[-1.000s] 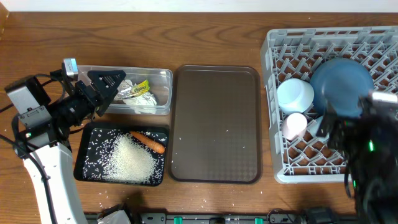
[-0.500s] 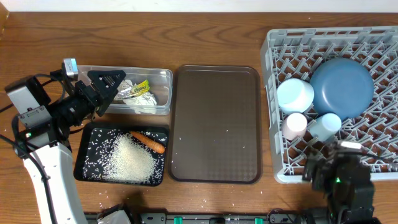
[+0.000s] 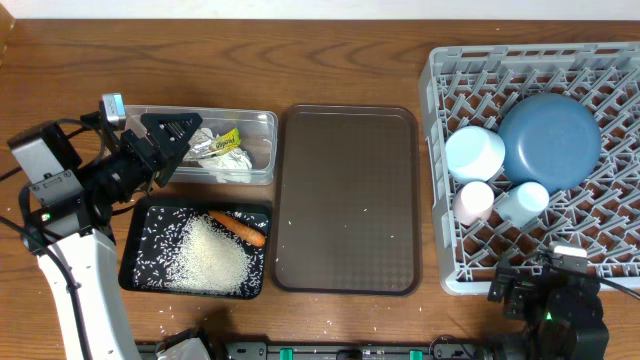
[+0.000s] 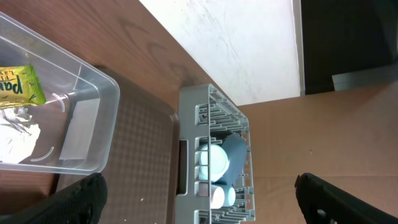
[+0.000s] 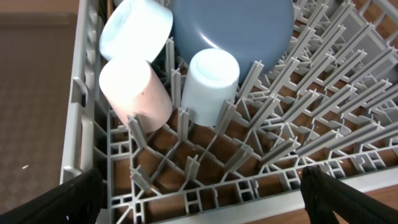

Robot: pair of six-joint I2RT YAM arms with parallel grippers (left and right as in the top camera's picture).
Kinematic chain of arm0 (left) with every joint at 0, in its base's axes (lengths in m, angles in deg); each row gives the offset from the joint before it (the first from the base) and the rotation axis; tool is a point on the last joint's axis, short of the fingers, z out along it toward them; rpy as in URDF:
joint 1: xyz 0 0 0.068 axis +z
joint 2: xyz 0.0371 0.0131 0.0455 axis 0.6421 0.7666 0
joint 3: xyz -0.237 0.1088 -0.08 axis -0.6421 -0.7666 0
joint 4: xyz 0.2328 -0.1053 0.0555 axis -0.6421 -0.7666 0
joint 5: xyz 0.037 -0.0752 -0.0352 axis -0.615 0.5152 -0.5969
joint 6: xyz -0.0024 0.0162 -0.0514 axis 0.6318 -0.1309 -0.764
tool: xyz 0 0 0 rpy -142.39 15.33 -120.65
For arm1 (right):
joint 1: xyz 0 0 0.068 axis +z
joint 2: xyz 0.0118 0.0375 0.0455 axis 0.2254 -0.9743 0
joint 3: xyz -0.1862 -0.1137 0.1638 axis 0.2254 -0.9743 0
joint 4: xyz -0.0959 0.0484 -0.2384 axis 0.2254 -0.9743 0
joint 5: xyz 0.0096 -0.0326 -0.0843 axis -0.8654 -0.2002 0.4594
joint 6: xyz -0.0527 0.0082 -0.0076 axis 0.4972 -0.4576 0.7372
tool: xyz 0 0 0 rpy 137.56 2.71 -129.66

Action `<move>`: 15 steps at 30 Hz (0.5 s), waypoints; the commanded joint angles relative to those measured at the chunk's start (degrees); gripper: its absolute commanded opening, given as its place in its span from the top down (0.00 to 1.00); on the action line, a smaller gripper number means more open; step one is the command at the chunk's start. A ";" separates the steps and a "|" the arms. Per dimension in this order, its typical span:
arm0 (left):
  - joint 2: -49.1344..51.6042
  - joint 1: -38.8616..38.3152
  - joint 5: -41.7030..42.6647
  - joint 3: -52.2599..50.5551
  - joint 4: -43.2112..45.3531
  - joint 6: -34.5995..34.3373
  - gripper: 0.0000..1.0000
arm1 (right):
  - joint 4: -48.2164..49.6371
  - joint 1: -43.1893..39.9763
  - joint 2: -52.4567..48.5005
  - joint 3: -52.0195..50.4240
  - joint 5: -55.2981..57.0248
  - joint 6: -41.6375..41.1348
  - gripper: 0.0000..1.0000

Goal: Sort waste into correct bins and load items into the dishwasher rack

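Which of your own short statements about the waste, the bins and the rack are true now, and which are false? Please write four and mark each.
1. The orange carrot piece lies in the shallow black rectangular tray with the loose white rice grains. True.
2. The small pink cup stands on the large brown serving tray. False: it is in the large grey plastic dishwasher rack.
3. The small green-yellow wrapper is in the clear plastic rectangular tub. True.
4. The large round blue plate is outside the rack. False: it is inside, next to the light-blue bowl.
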 commanded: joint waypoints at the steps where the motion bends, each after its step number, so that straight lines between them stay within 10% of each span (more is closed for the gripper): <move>1: -0.33 0.31 -0.09 0.50 0.00 -0.48 0.01 | 0.02 0.68 1.46 -0.90 0.55 -0.46 0.01; 15: -0.33 0.31 -0.09 0.50 0.00 -0.48 0.01 | 0.31 0.57 8.79 -1.49 0.55 -0.46 0.01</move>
